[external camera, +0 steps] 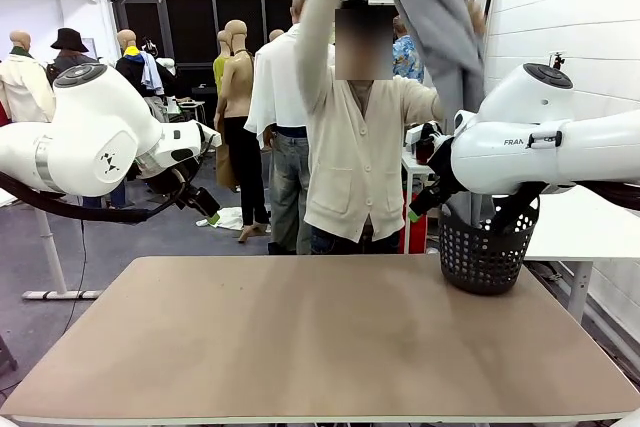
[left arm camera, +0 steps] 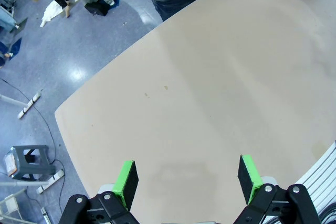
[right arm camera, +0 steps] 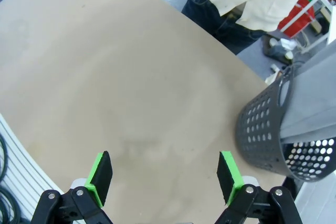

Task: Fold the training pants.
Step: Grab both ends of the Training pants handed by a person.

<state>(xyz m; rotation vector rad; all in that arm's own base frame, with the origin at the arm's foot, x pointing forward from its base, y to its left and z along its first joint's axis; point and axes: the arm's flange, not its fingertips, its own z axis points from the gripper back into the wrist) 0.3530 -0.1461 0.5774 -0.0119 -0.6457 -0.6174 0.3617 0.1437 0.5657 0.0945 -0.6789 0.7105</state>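
Training pants (external camera: 435,17) top past upper edge

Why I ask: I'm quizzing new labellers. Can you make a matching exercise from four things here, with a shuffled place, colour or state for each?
1 pants
2 basket
3 table
4 cardigan

a cream, worn
b tan
c grey, raised high above the basket
d dark, on the table's far right corner

Pairs: 1-c, 2-d, 3-b, 4-a
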